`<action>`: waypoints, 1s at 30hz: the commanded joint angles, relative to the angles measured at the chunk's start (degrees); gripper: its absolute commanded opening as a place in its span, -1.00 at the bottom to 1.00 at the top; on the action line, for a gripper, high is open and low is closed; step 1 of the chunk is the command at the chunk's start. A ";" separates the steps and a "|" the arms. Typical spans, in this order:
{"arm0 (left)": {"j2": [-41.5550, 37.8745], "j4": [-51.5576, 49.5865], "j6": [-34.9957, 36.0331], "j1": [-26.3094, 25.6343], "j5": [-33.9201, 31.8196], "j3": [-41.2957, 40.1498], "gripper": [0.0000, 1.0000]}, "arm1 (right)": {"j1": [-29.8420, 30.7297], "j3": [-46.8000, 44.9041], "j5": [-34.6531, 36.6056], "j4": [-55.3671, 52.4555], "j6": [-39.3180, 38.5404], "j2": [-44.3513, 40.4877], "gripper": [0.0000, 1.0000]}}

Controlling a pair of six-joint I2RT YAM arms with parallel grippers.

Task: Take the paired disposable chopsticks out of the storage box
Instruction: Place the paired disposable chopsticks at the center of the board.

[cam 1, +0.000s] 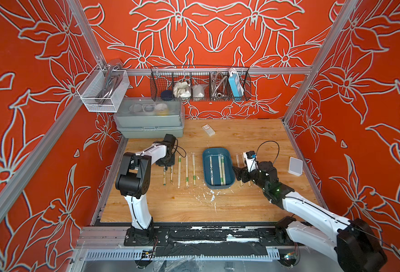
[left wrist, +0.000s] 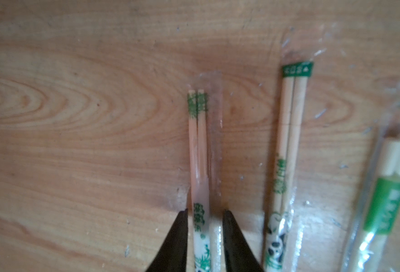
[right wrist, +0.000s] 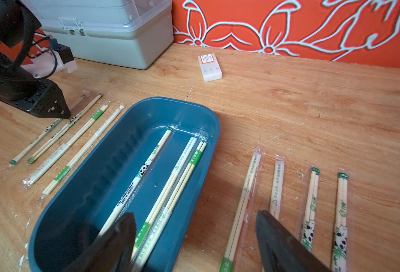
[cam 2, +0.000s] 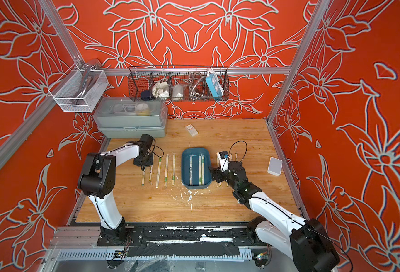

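Paired disposable chopsticks [right wrist: 197,156], part unloaded, as I view them from the remote station. Table [cam 1: 241,131]: wood-grain, carrying everything. Left arm [cam 1: 147,153]: the left jaws are down at the table, narrowly apart astride the outermost pair [left wrist: 197,146] of a row of five laid beside the box; a gap shows next to the sticks, so I read no pinch. Right arm [cam 1: 312,212]: the right jaws are spread wide and empty, one finger over the box interior, the other over the row of four pairs [right wrist: 312,195] on that side. Storage box [right wrist: 88,188]: teal tray mid-table, between my two arms; three sleeved pairs lie lengthwise on its floor, one panda-printed pair [right wrist: 144,169] alone, two touching each other beside the wall nearer the right arm. Handling, my judgement: each pair is light, stiff lengthwise yet thin and snappable; the clear sleeve looks slick. I would pinch across the width near mid-length so it lifts level, lone pair first, since the touching two may rise together
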 commanded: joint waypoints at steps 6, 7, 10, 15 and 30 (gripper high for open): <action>-7.92 -0.36 -1.66 -0.23 1.65 -1.23 -0.11 | 0.44 1.09 -0.51 -0.05 -0.02 0.48 0.69; -9.57 0.14 -2.06 -0.36 2.64 -1.82 -0.09 | 0.44 1.50 -0.54 -0.47 0.22 0.75 0.69; -15.30 1.92 -3.31 -1.18 4.21 -3.87 0.00 | 0.57 3.26 -1.37 -2.39 1.59 1.48 0.66; -27.89 9.53 -7.03 -2.91 8.73 -11.62 0.06 | 2.40 12.45 0.15 -14.19 5.52 5.47 0.52; -64.89 40.49 0.88 -14.28 29.10 -47.22 0.28 | 10.07 43.21 9.59 -45.41 9.74 29.11 0.00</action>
